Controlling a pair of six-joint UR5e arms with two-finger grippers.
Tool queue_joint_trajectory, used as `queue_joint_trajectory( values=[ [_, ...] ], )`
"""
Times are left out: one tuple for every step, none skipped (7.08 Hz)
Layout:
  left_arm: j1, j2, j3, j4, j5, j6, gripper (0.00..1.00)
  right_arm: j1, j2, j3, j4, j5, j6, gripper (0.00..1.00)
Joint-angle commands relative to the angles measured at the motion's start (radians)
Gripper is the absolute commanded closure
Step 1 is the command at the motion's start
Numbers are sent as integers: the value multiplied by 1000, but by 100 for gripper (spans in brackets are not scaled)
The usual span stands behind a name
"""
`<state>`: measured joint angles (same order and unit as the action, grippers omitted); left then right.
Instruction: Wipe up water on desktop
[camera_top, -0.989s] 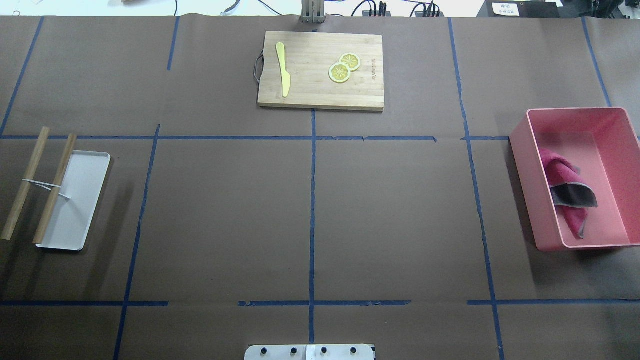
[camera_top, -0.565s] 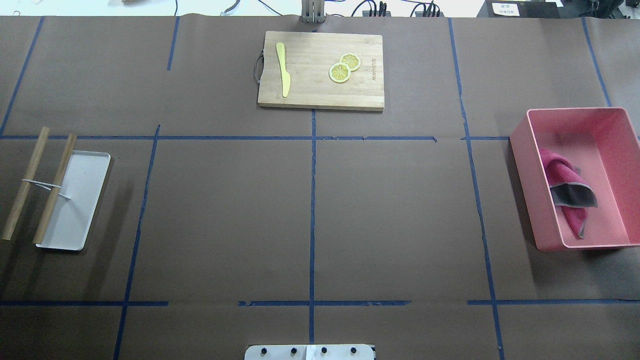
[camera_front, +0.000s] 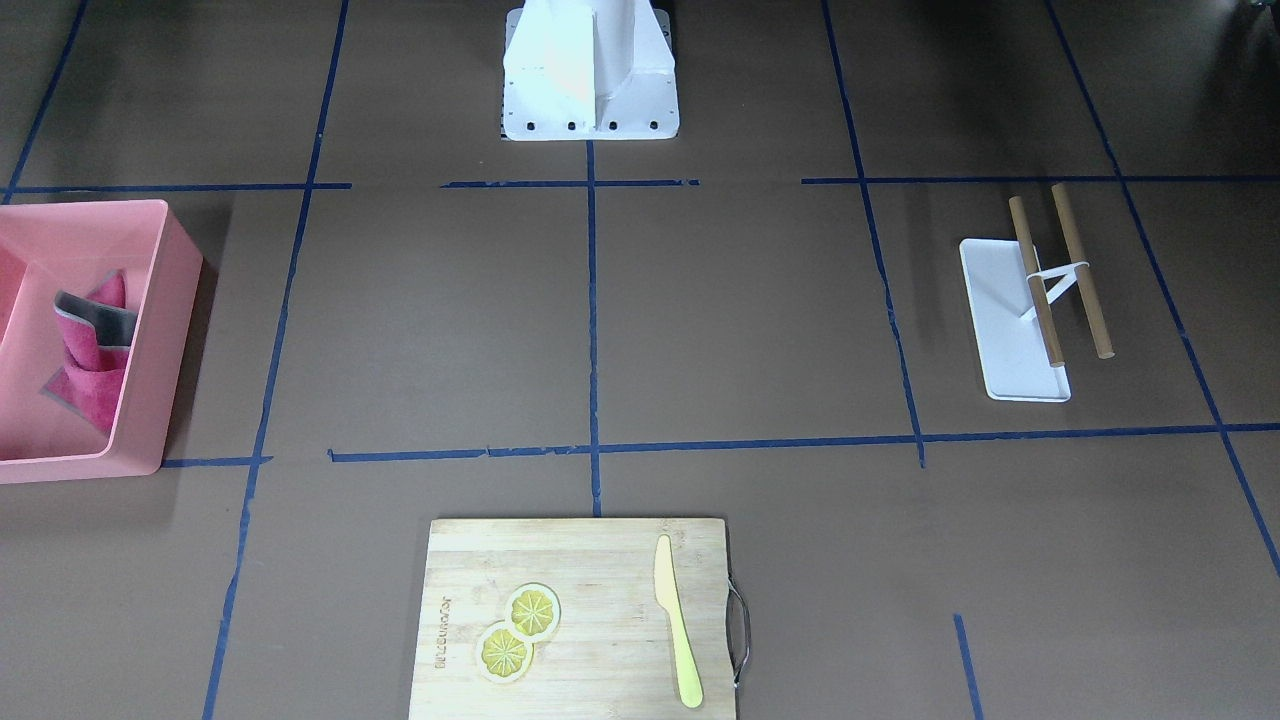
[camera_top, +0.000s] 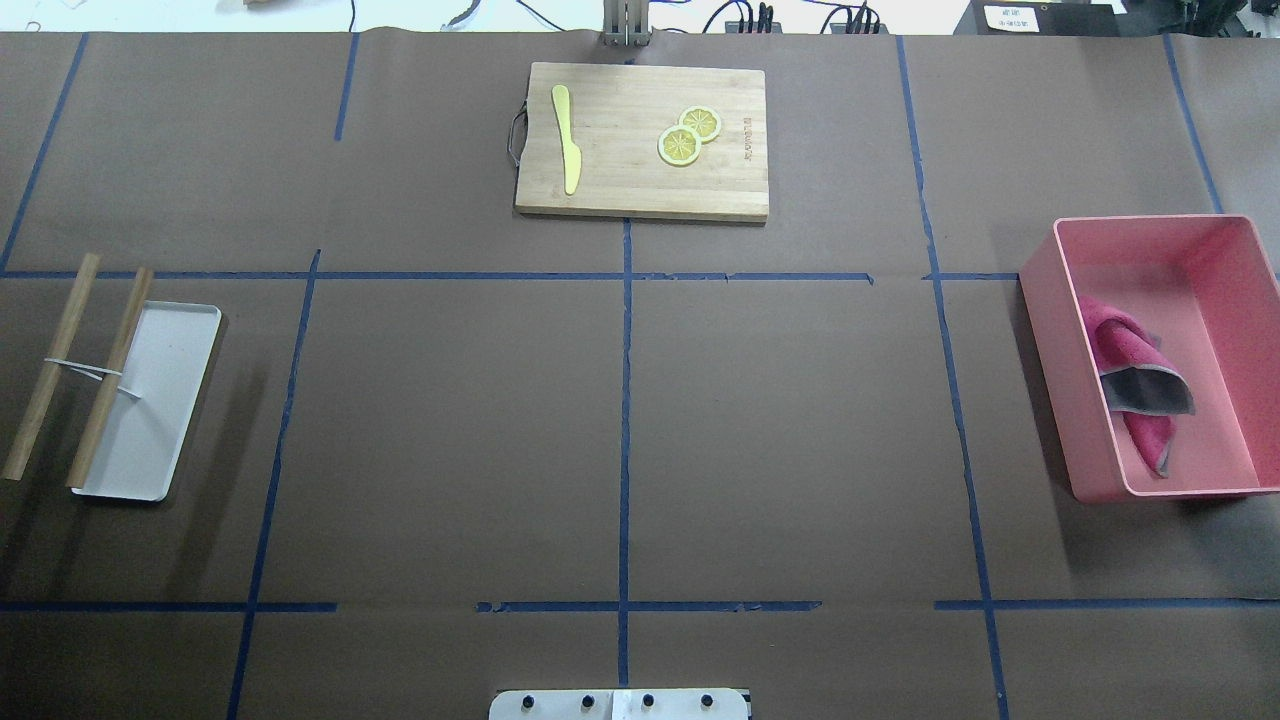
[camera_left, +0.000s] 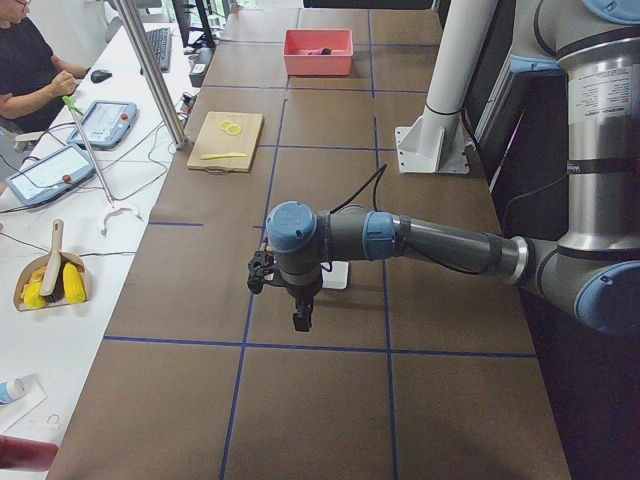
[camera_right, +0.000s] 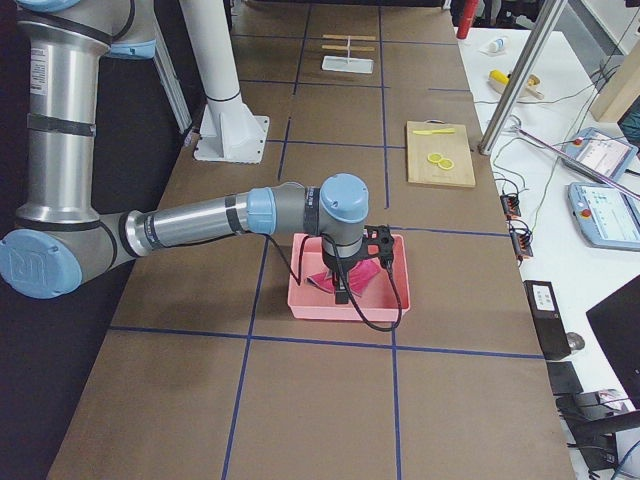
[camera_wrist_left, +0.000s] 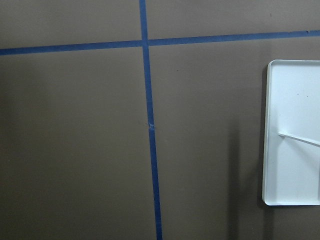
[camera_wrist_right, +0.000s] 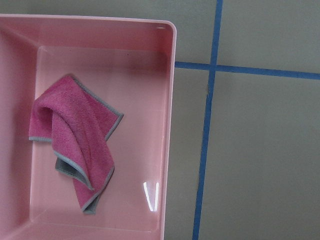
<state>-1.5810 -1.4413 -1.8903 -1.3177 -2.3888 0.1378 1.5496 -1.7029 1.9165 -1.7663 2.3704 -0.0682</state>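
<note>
The brown desktop (camera_top: 450, 430) with its blue tape grid fills nearly the whole overhead frame, and a crumpled pink cloth (camera_top: 1112, 338) lies in a pink bin (camera_top: 1056, 330) at its right edge. The right gripper (camera_right: 342, 292) hangs over that bin at the centre of the right-side view. The left gripper (camera_left: 301, 318) hangs near a white tray (camera_top: 165, 400). Neither side view lets me tell how far apart their fingers are.
</note>
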Motion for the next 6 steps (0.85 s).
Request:
queue_joint_trajectory(
  values=[
    [-13, 12, -24, 5, 11, 6, 0, 0, 8, 8, 1, -5, -56, 0],
    [-29, 71, -42, -11, 4, 11, 0, 0, -19, 13, 1, -2, -56, 0],
    [-28, 75, -49, -9, 13, 8, 0, 0, -32, 36, -1, 4, -50, 0],
    [-28, 70, -50, -3, 7, 8, 0, 0, -30, 33, 1, 0, -51, 0],
    [-28, 70, -52, 2, 7, 8, 0, 0, -29, 35, 1, 0, -54, 0],
    [-27, 71, -49, 2, 7, 8, 0, 0, -32, 33, -1, 0, -54, 0]
  ],
)
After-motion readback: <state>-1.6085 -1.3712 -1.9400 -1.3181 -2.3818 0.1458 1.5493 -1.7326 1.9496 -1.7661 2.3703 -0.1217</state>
